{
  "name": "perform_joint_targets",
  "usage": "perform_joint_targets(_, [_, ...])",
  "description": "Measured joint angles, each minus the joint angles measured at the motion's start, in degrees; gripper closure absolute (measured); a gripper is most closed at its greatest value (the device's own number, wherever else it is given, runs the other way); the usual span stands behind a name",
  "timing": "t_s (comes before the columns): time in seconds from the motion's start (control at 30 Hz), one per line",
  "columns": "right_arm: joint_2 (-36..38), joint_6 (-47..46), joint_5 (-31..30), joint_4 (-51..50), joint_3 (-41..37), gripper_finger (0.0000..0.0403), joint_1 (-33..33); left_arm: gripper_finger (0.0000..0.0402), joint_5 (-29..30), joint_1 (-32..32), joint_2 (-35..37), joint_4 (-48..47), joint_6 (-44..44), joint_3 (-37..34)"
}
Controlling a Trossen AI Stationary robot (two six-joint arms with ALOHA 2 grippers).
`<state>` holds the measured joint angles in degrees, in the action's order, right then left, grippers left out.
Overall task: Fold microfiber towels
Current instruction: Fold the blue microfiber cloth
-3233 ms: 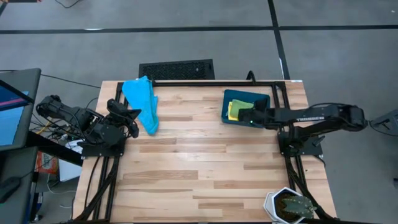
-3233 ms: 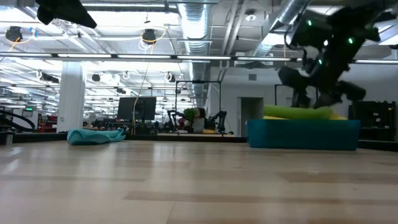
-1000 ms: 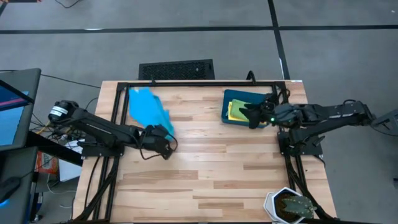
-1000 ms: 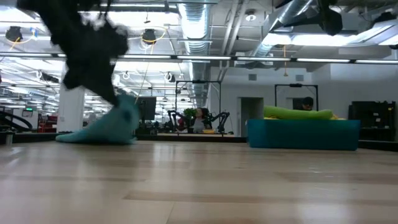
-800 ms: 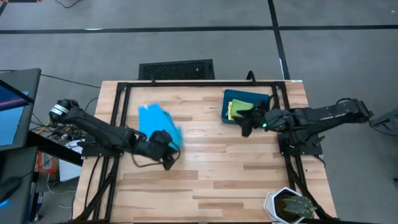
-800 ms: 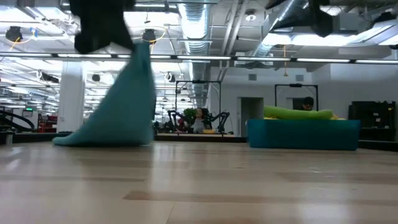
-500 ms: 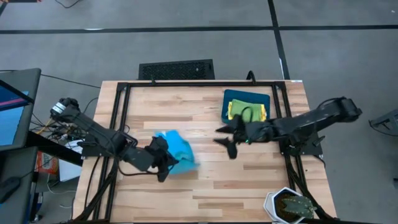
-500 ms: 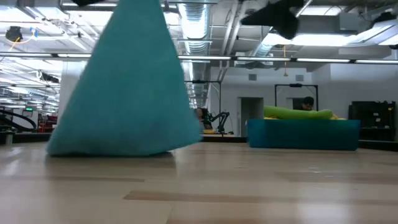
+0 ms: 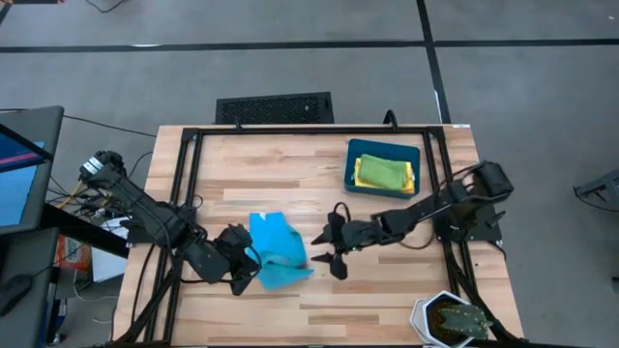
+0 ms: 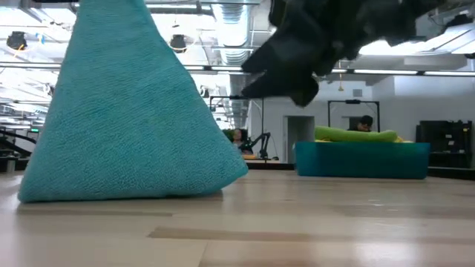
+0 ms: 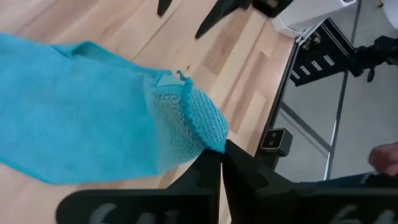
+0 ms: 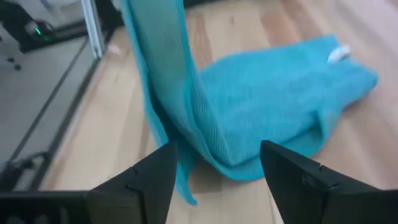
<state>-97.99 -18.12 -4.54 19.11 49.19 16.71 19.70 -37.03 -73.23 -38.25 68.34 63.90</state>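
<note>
Between the two grippers, on the bare wood near the table's middle, the light blue towel (image 9: pixel 276 251) is partly lifted: one corner is raised while the rest trails on the table (image 9: pixel 387 280). From table height it stands as a tall cone with its base on the wood. A small white tag shows near its far edge in the right wrist view.

Left gripper (image 9: pixel 248 267): fingers clenched on the raised corner of the light blue towel; the left wrist view shows the bunched hem pinched right at the fingertips (image 11: pixel 221 163).

Right gripper (image 9: pixel 327 249): just beside the towel's other side, fingers spread wide, grasping nothing. Right wrist view shows the cloth straight ahead of the fingers (image 12: pixel 155 177), close but not touching as far as I can tell.

Behind the right arm, at the table's far edge, the dark teal bin (image 9: pixel 354 169) holds a green towel (image 9: pixel 381 171) over a yellow towel (image 9: pixel 410 178).
</note>
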Motion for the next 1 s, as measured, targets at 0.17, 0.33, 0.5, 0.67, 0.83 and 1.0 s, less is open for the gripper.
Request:
perform_joint_targets(0.17, [-6.1, -0.1, 0.0, 4.2, 0.1, 0.0148, 0.6, 0.0401, 0.0, -1.2, 0.0, -0.1, 2.5, 0.0])
perform_joint_targets(0.33, [-10.8, 2.3, 0.0, 4.4, 1.7, 0.0148, 0.5, 0.0401, 0.0, -2.1, 0.0, -0.1, 2.9, 0.0])
perform_joint_targets(0.5, [-15.7, 7.7, -0.3, 4.6, 6.1, 0.0148, -0.2, 0.0401, -0.1, -2.5, 0.0, -0.1, 2.9, 0.0])
perform_joint_targets(0.67, [-18.2, 8.3, -0.3, 0.0, 11.2, 0.0148, -1.7, 0.0402, -3.1, -2.4, 0.0, -0.1, 3.5, 0.0])
perform_joint_targets(0.83, [-14.9, 8.8, -0.9, -6.2, 12.7, 0.0148, -3.0, 0.0402, -4.9, -2.8, 0.0, -0.1, 3.9, 0.0])
perform_joint_targets(1.0, [-12.1, 9.2, -5.3, -9.7, 12.6, 0.0148, -6.0, 0.0402, -3.1, -3.6, 0.0, -1.5, 3.9, 0.0])
